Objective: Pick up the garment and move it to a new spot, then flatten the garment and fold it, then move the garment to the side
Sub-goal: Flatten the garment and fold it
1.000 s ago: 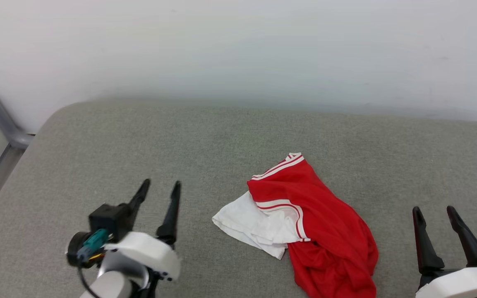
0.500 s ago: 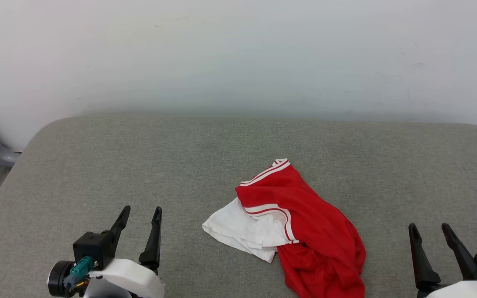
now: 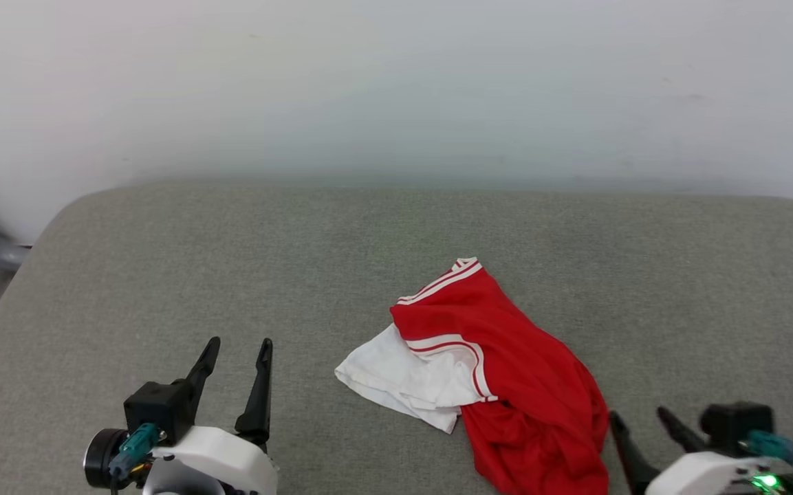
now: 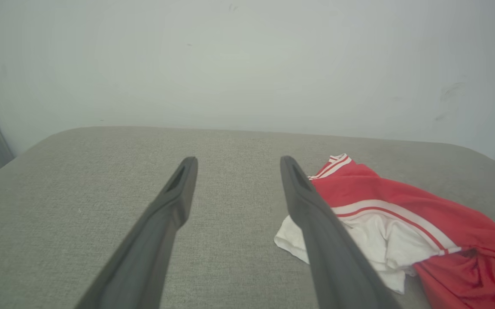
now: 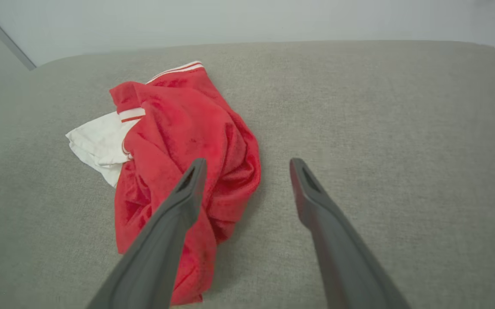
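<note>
Left claw (image 3: 239, 344): fingers spread apart, nothing between them, at the lower left over the grey fabric cushion (image 3: 300, 261). It is well clear of the cloth. In its own wrist view the left claw (image 4: 238, 159) points towards the pale wall (image 3: 396, 89).

Garment (image 3: 527, 371): crumpled in a heap on the cushion, right of centre. A white sleeve spills out to the left. Striped trim shows at the far edge.

Right claw (image 3: 637, 414): fingers parted, empty, at the lower right, just beside the garment's near right edge. Contact cannot be determined. From the right wrist, the right claw (image 5: 248, 162) has one finger overlapping the red cloth (image 5: 187, 124).
</note>
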You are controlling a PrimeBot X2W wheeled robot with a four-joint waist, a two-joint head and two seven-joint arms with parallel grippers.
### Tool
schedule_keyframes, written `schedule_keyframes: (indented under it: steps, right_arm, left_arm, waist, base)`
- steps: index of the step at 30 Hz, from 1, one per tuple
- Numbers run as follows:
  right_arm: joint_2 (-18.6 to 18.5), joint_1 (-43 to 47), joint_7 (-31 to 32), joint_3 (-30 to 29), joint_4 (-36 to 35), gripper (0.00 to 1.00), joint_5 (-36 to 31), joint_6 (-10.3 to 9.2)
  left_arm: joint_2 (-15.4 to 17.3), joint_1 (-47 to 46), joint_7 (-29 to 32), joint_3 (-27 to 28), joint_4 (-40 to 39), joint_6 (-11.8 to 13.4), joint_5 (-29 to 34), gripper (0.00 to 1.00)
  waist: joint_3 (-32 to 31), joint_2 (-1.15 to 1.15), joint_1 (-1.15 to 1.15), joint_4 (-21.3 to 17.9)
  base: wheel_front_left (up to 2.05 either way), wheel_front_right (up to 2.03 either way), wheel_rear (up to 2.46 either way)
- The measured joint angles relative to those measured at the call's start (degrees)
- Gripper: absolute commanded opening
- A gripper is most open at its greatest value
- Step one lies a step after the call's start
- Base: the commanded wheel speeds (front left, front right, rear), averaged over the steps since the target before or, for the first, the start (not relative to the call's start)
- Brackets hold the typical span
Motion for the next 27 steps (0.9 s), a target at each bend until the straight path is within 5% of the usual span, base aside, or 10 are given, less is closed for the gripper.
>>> schedule_keyframes:
  steps: [5,10,24,25,27]
  right_arm:
    - [-0.3,-3.0,12.2,6.9,-1.3,1.00,-0.5,0.00]
    - [-5.3,-8.5,21.0,15.9,-1.5,1.00,0.5,0.01]
    - [-15.5,-25.0,30.1,31.4,10.4,1.00,6.8,0.02]
    - [-15.7,-25.4,30.3,31.6,11.1,0.60,7.3,0.01]
    - [-15.9,-26.3,30.2,31.9,12.0,0.00,8.0,0.01]
  left_arm:
    - [-1.3,-0.9,0.0,-0.3,-0.8,-0.8,1.1,1.00]
    - [-2.4,-1.8,0.0,0.0,-1.8,-1.5,2.1,1.00]
    - [-6.4,-4.6,0.0,2.4,-1.2,-5.6,5.0,1.00]
    - [-6.7,-4.6,0.0,2.6,-1.1,-6.0,5.2,1.00]
    - [-7.0,-4.6,0.0,3.2,-0.7,-6.4,5.5,1.00]
  waist:
    - [0.7,0.00,0.00,1.9]
    - [2.1,0.00,0.00,3.9]
    - [8.3,0.00,0.01,9.6]
    - [8.5,0.00,0.01,9.9]
    - [8.8,0.00,0.01,10.1]
  base:
    - [0.00,0.00,0.00]
    - [0.00,0.00,0.00]
    - [0.00,0.00,0.00]
    - [0.00,0.00,0.00]
    - [0.00,0.00,0.00]
